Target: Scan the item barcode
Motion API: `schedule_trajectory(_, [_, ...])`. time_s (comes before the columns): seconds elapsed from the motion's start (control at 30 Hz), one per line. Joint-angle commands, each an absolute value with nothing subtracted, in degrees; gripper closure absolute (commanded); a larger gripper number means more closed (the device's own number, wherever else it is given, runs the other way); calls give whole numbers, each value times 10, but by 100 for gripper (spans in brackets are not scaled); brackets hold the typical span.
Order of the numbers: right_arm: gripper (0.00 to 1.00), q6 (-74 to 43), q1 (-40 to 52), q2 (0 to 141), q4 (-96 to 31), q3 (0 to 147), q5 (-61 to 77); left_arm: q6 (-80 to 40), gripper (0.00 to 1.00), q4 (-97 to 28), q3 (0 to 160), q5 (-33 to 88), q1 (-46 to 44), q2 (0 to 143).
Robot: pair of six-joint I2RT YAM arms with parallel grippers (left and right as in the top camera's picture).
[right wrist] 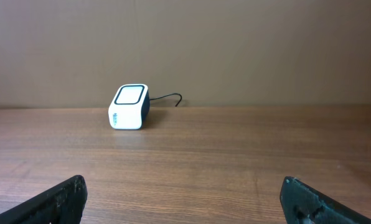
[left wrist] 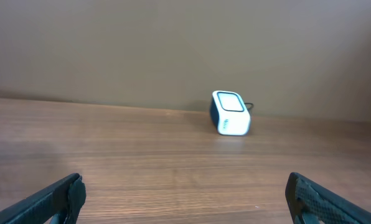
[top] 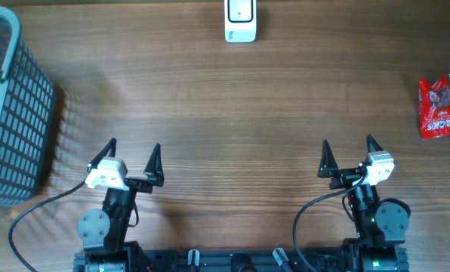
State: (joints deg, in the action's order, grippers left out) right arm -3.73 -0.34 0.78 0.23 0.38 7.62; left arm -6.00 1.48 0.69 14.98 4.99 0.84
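Soft, even light — sharp frames, faint shadows.

The table (top: 210,113) looks matt wood, the scanner (top: 240,20) glossy plastic, the packet (top: 436,109) shiny film.

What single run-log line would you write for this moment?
left gripper: open, empty | right gripper: open, empty | red packet: right edge, untouched | scanner: far centre
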Motion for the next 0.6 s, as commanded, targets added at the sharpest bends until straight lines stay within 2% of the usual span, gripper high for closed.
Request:
schedule_trajectory(0.0, [0,-31,-6,2,4,3,69,-43,0,-4,3,87,54,2])
schedule_trajectory(0.07, [0,-31,-6,2,4,3,69,-43,0,-41,3,56,54,2])
schedule_trajectory(0.57, [0,-31,-6,2,4,3,69,-2,0,-44,3,5,54,2])
